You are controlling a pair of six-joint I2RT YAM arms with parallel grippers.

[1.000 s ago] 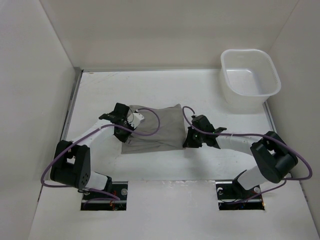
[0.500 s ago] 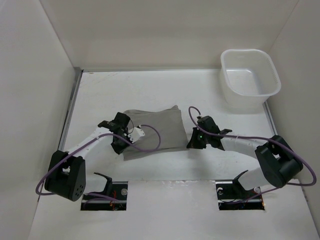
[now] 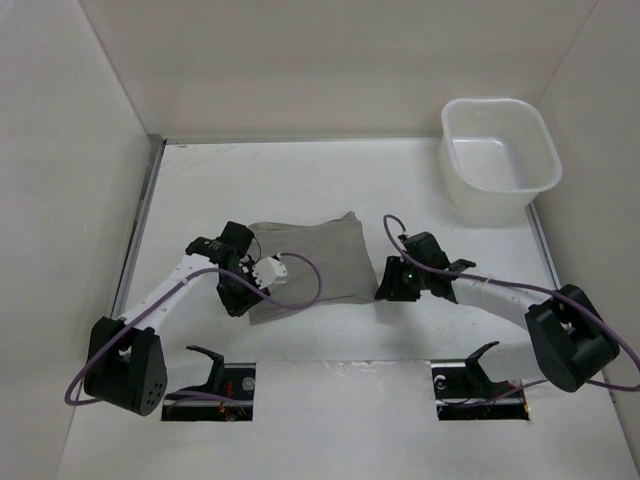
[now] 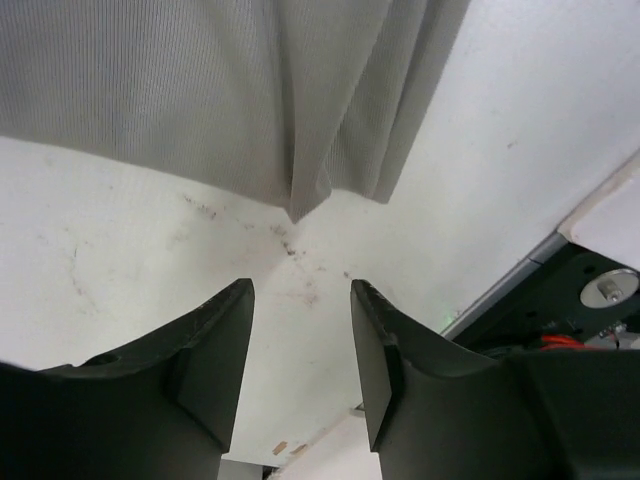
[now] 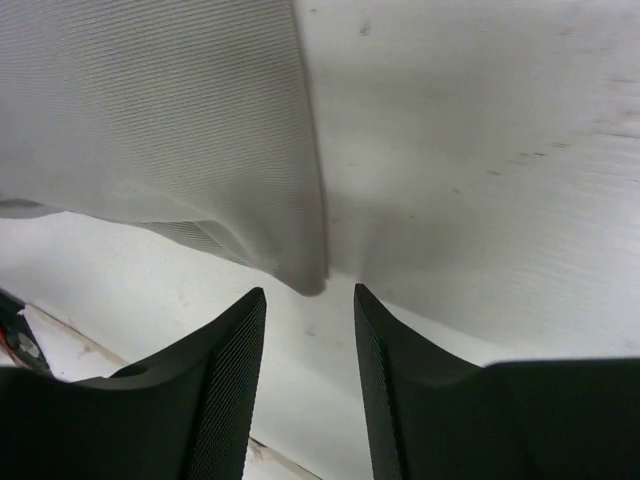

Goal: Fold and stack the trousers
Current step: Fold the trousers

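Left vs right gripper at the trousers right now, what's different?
The left gripper is at the near-left corner of the trousers; the right gripper is at the near-right corner. Ahead of the left gripper the cloth ends in several bunched folds; ahead of the right gripper it is one smooth edge running to a single corner. Shared: both stand open, low over the table, and neither grips the cloth.
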